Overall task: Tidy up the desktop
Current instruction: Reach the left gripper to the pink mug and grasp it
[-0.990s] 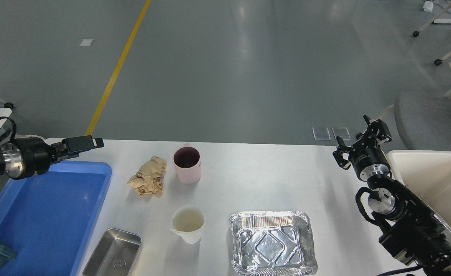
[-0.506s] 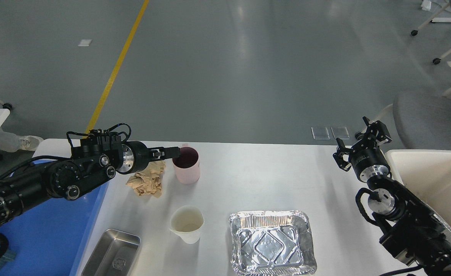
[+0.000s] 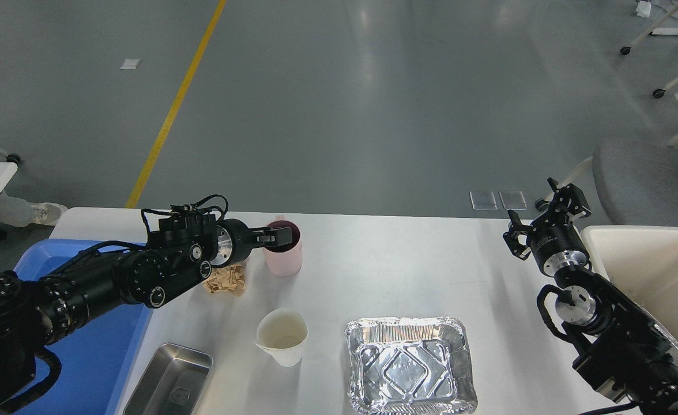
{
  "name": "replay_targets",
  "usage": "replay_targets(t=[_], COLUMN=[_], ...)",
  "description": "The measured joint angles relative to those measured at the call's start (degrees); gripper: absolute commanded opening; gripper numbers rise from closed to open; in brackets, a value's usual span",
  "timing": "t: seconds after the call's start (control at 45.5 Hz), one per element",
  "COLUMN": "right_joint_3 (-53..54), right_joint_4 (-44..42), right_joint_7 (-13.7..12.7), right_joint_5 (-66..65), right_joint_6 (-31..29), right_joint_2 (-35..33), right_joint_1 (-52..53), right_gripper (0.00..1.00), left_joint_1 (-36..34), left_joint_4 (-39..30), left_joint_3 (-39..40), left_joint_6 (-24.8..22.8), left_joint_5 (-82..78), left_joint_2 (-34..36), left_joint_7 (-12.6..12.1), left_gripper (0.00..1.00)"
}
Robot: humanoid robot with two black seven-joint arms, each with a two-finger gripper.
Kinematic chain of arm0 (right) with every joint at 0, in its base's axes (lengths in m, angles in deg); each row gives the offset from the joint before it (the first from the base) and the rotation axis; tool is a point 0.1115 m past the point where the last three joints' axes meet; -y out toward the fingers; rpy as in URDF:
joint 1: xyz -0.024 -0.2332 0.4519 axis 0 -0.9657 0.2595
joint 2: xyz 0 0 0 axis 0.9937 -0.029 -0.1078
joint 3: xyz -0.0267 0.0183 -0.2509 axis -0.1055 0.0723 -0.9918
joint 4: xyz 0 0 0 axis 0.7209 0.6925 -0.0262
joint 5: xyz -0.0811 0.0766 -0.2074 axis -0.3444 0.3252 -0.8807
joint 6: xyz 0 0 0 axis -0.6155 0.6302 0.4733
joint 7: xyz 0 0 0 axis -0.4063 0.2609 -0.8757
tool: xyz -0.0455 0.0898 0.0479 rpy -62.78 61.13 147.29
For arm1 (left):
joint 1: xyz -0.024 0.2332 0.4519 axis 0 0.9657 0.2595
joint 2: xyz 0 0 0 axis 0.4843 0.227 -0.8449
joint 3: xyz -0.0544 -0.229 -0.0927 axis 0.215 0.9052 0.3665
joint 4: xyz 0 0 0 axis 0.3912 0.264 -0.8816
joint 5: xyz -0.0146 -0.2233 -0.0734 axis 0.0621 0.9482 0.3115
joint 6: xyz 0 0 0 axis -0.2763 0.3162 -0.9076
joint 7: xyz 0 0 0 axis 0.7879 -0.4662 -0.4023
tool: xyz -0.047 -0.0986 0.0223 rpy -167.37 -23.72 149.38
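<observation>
The white desktop (image 3: 408,265) holds a pink mug (image 3: 286,259) at the back middle, with crumpled brown paper (image 3: 226,280) just to its left. A cream beaker with a spout (image 3: 283,337), a foil tray (image 3: 411,363) and a small steel tin (image 3: 169,380) stand along the front. My left gripper (image 3: 275,235) reaches in from the left and sits at the mug's near-left rim, over its opening. Its fingers are seen dark and side-on. My left arm hides part of the paper. My right gripper (image 3: 548,210) is open and empty above the table's back right.
A blue plastic tray (image 3: 102,357) lies at the left edge, partly under my left arm. A cream-coloured bin (image 3: 650,271) stands at the right edge, beside my right arm. A grey chair (image 3: 644,178) is behind the bin.
My left arm has swung right from over the blue tray, past the paper, to the pink mug's rim. The right arm has hardly moved.
</observation>
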Motion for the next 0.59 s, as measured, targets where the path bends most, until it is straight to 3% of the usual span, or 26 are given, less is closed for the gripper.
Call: replay_targets(t=[0.396, 0.594], right_joint_3=[0.0, 0.0], right_joint_4=[0.0, 0.0], right_joint_7=[0.0, 0.0], right_joint_5=[0.0, 0.0], right_joint_6=[-0.16, -0.16], right_joint_2=[-0.02, -0.01], right_joint_1=[-0.19, -0.16], right_gripper=[1.0, 1.0], left_joint_1=[-0.64, -0.71], left_joint_4=[0.17, 0.17], left_joint_3=[-0.97, -2.53], left_joint_6=[0.28, 0.28], left_joint_5=[0.02, -0.02], left_joint_2=[-0.84, -0.61], left_joint_7=[-2.31, -3.3], left_gripper=[0.76, 0.61])
